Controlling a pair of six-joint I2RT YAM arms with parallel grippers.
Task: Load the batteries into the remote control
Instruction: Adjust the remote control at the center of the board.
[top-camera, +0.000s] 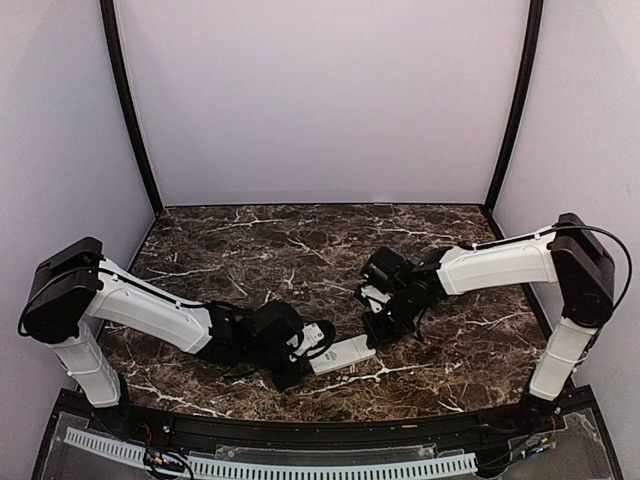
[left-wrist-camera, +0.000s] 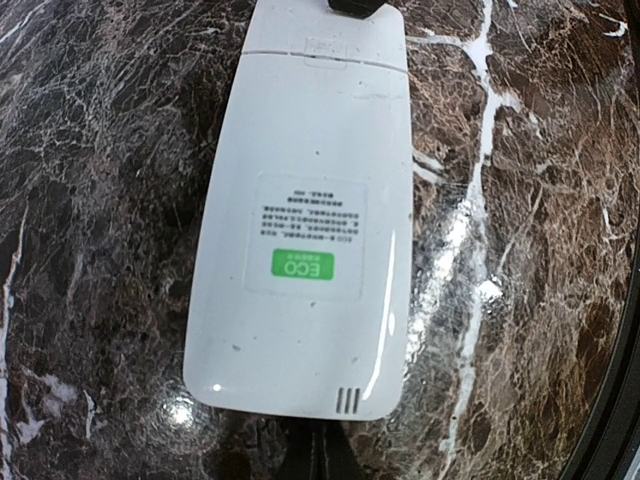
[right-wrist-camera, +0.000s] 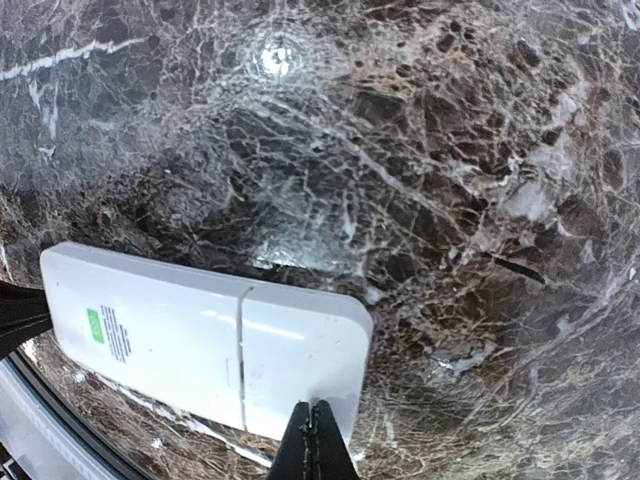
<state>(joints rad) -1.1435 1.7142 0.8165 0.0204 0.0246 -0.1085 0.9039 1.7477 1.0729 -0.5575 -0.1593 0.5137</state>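
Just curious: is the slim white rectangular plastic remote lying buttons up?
No, the remote control lies back up, showing a green label.

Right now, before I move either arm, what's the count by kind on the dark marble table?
Slim white plastic remote control, back up: 1
Shut black two-finger grippers (left gripper, right gripper): 2
Batteries in view: 0
Total: 3

The remote control (left-wrist-camera: 312, 120), at the centre of the left wrist view, is smooth, glossy white plastic and bears a printed label (left-wrist-camera: 306, 237). The table (left-wrist-camera: 100, 200) around it looks like polished dark marble, glossy and white-veined.
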